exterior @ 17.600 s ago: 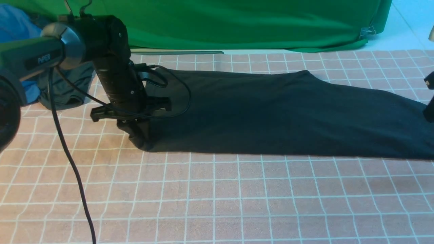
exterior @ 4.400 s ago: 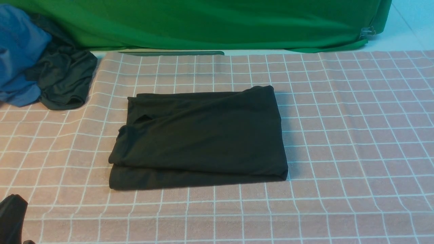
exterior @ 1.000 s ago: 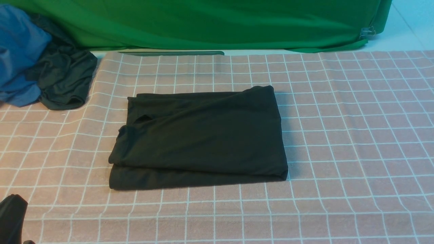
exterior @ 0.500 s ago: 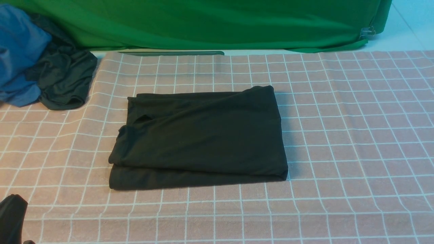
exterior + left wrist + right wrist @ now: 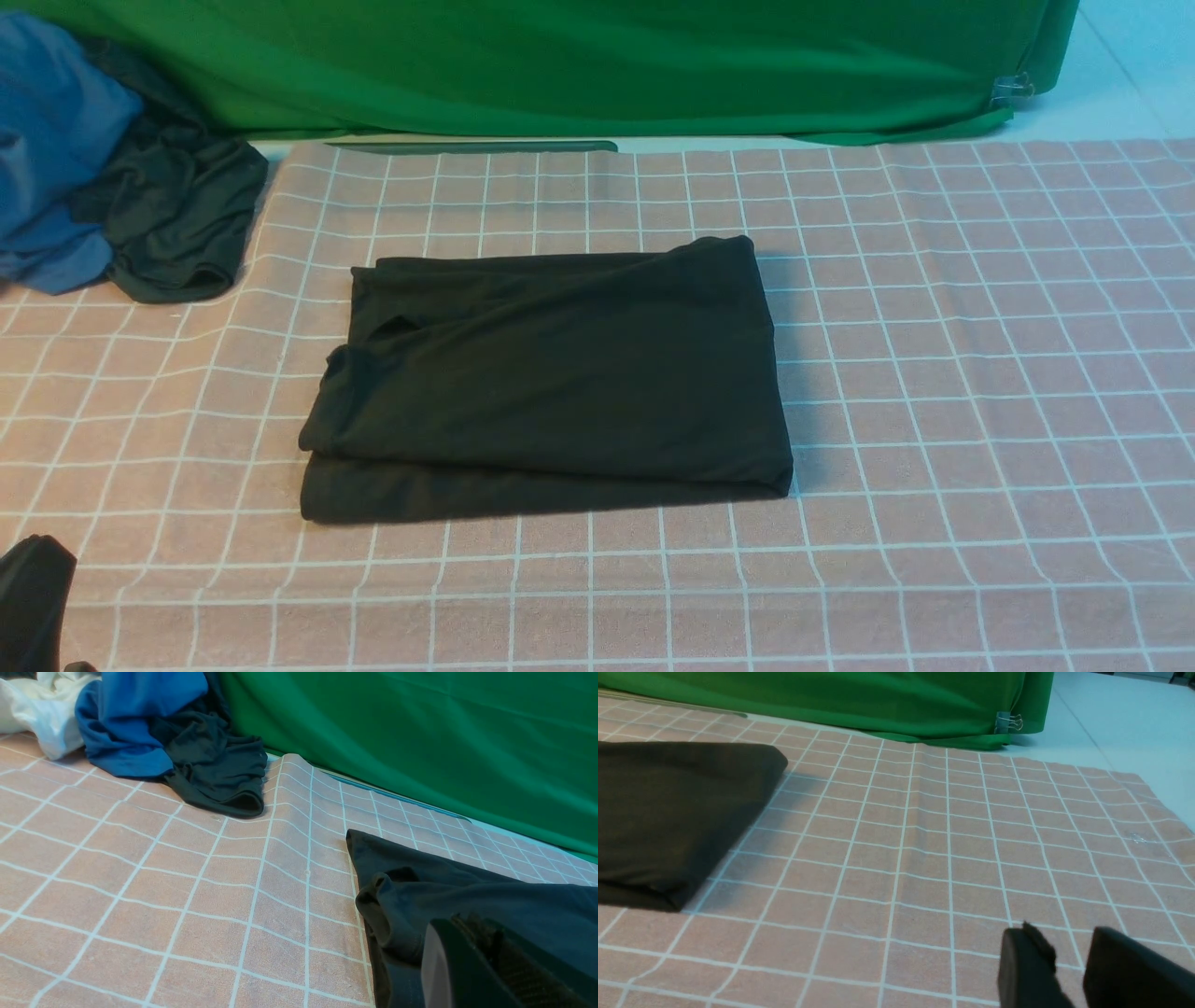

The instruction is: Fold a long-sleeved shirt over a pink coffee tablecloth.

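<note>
- While the long-sleeved shirt is lying folded on the pink coffee tablecloth, nothing is being held by the right gripper, slightly parted.
- Left gripper is being shown partly; it is shut.

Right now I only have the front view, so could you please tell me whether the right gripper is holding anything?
Observer: No. Its wrist view shows the right gripper empty, fingers apart, above the pink white-gridded tablecloth, apart from the folded black long-sleeved shirt.
Operator: Thanks. Is anything beyond the blue garment?
Observer: Yes. The left wrist view shows a crumpled white cloth beside the blue garment.
Operator: And the other arm?
Observer: The left gripper shows only one finger, near the shirt's edge; it is shut.
</note>
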`<control>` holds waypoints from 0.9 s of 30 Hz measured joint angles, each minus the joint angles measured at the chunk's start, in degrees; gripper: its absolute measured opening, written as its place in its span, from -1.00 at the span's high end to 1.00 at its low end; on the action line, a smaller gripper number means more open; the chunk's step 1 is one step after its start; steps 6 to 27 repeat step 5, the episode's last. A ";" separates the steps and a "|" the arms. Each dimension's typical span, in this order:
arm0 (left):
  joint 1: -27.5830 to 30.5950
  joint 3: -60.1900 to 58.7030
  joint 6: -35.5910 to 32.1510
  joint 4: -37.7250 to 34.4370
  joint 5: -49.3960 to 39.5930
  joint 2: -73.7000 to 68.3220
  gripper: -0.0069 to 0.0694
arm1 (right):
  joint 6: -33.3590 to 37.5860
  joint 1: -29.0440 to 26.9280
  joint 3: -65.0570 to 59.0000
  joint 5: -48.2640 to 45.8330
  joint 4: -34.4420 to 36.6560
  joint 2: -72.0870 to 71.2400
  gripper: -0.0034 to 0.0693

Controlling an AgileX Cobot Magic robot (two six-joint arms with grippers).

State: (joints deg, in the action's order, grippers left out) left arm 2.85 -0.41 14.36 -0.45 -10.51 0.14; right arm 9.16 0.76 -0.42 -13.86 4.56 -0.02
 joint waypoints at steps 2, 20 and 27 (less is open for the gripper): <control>0.00 0.00 0.00 0.00 0.00 0.00 0.78 | 0.00 0.00 0.00 0.00 0.00 0.00 0.25; 0.00 0.00 0.00 0.00 0.00 0.00 0.78 | 0.00 0.00 0.00 0.00 0.00 0.00 0.25; 0.00 0.00 0.00 0.00 0.00 0.00 0.78 | 0.00 0.00 0.00 0.00 0.00 0.00 0.25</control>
